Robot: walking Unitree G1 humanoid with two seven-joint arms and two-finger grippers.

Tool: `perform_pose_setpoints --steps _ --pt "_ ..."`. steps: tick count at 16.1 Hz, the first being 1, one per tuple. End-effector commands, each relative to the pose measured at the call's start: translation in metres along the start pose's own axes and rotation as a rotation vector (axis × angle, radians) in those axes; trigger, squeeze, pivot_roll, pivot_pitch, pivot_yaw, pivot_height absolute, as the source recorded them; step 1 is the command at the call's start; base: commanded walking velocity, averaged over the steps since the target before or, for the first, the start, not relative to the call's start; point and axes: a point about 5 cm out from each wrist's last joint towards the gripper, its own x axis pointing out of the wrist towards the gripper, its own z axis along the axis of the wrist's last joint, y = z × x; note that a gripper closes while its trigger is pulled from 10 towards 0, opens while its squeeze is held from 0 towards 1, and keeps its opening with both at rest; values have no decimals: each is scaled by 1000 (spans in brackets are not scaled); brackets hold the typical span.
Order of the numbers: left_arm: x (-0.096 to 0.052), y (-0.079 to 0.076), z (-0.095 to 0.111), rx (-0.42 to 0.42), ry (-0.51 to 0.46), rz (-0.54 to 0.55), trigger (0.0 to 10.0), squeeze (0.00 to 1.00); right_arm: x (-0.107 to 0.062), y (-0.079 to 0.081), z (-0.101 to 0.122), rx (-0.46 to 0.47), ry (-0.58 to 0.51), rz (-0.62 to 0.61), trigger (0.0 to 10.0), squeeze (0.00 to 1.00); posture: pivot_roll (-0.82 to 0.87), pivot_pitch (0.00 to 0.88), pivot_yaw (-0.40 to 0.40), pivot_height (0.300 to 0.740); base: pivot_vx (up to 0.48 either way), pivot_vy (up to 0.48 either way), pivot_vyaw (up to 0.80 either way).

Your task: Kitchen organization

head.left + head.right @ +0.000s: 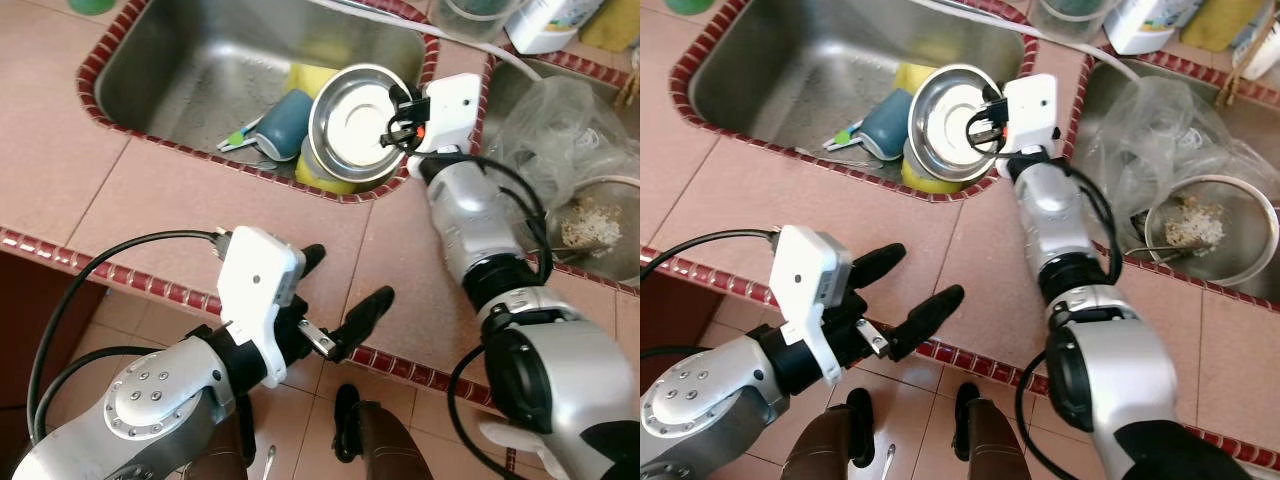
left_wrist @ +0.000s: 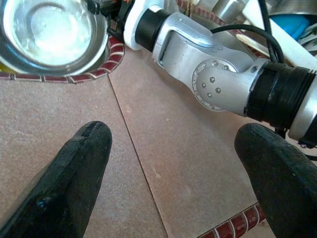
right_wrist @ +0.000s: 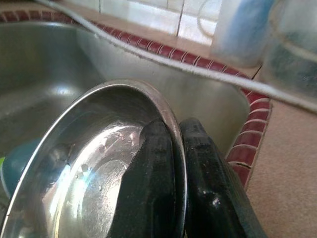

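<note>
A round steel bowl [image 1: 355,125] hangs tilted over the near right corner of the left sink [image 1: 180,70]. My right gripper [image 1: 400,125] is shut on its rim, one finger [image 3: 153,163] inside the bowl [image 3: 89,178] and the other outside. Under the bowl in the sink lie a blue cup [image 1: 283,120], something yellow [image 1: 310,78] and a green-and-white utensil [image 1: 238,138]. My left gripper [image 1: 350,275] stands open and empty over the pink tiled counter [image 1: 180,200], near its front edge; the bowl [image 2: 49,34] also lies ahead of its fingers [image 2: 74,168].
The right sink holds a crumpled clear plastic bag [image 1: 560,120] and a metal bowl with food scraps [image 1: 590,225]. Bottles and containers [image 1: 545,20] stand behind the sinks. A dark red tile border [image 1: 400,365] edges the counter's front, with tiled floor below.
</note>
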Motion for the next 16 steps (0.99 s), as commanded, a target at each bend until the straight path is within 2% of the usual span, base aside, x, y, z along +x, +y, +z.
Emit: perform_pose_setpoints --steps 1,3,4,5,7,10,11,12,14,16 --pt "0 -3 1 2 -5 -11 10000 0 -19 -12 -36 43 170 -33 10000 0 38 451 -100 740 0 0 0" --pt "2 5 10 36 -35 6 10000 0 -22 -12 -40 64 201 -10 10000 0 36 450 -98 740 0 0 0" --pt "8 17 26 45 -100 41 10000 0 -23 -10 -43 78 222 20 10000 0 35 448 -97 740 0 0 0" --pt "9 19 29 43 -110 47 10000 0 -23 -9 -43 86 228 20 10000 0 35 448 -97 740 0 0 0" --pt "8 20 29 69 -102 40 10000 0 -24 -7 -47 118 266 41 10000 0 32 449 -95 740 0 0 0" --pt "10 18 30 62 -101 29 10000 0 -25 -4 -51 174 306 74 10000 0 35 451 -95 740 0 0 0" --pt "10 18 30 62 -98 28 10000 0 -25 -2 -52 181 319 90 10000 157 33 453 -95 740 0 0 0" --pt "10 18 29 59 -96 27 10000 0 -26 0 -54 221 341 115 10000 1000 31 453 -97 740 0 0 0" --pt "9 17 28 63 -90 17 10000 0 -26 3 -54 225 335 143 10000 1000 30 454 -101 740 0 0 0" --pt "9 19 28 58 -89 24 10000 0 -26 6 -49 240 284 174 10000 1000 32 452 -100 740 0 0 0"
